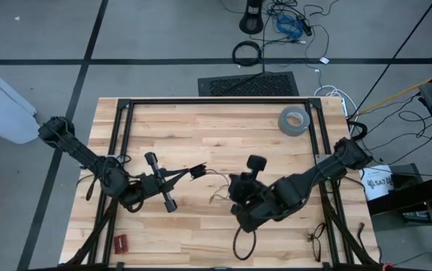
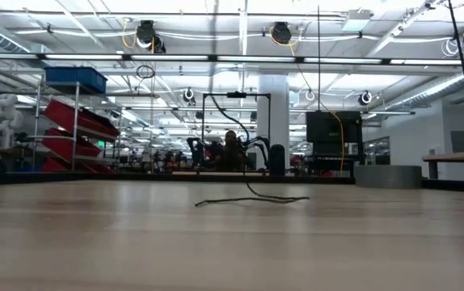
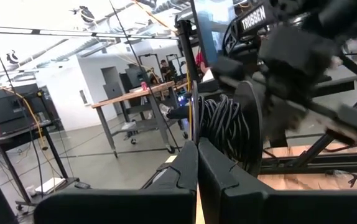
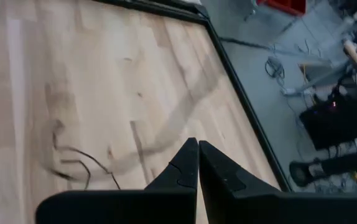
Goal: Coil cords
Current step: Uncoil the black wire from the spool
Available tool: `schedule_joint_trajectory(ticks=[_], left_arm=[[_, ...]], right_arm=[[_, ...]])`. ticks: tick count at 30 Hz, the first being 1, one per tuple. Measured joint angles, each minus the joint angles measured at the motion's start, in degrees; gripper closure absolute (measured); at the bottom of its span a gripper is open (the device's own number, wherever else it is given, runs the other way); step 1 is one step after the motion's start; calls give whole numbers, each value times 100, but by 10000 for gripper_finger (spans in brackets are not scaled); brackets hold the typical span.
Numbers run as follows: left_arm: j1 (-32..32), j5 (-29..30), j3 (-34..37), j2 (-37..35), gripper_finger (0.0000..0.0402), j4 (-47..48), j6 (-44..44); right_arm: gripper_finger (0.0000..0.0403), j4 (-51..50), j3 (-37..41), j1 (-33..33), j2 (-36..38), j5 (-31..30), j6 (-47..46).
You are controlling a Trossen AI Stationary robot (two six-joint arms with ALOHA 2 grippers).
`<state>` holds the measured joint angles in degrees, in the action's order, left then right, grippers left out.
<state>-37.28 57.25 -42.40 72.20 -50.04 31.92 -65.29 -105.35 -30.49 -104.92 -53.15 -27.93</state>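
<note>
left claw (image 3: 197,163) shut, cord's (image 1: 217,188) ends unclear

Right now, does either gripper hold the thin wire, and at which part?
Both the left gripper and the right gripper are shut. The left one holds the thin black wire at its wound-up part; the right one does not hold it.

High view: mounted overhead, facing straight down, covering the whole wooden table (image 1: 216,135) and surrounding floor. Low view: set at the tabletop's surface, facing level across the boards into the far room. Left wrist view: close behind its gripper, facing across toward the other arm and the room. Right wrist view: angled down at the tabletop near one frame edge. High and right wrist views share the thin wire (image 4: 79,163).
</note>
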Motion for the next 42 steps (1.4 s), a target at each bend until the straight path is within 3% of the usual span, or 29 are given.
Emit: schedule_joint_trajectory(ticks=[6, 17, 24, 30, 33, 37, 42], left_arm=[[0, 0, -2, 0, 401, 0, 2], [0, -1, -2, 0, 401, 3, 4], [1, -239, -1, 0, 401, 7, 2], [2, -251, -2, 0, 401, 9, 2], [2, -251, -2, 0, 401, 9, 2], [1, -251, 0, 0, 401, 9, 2], [0, -251, -2, 0, 401, 13, 2]], right_arm=[[380, 1364, 557, -315, -4, -948, 544], [317, 1576, 379, -656, 36, -1588, 1207], [297, 1744, 377, -411, 36, -1551, 1575], [293, 2110, 377, -208, 36, -843, 1766], [294, 2344, 377, -175, 36, -795, 1914], [309, 2443, 377, -167, 36, -800, 2011], [357, 2439, 377, -220, 58, -795, 2031]])
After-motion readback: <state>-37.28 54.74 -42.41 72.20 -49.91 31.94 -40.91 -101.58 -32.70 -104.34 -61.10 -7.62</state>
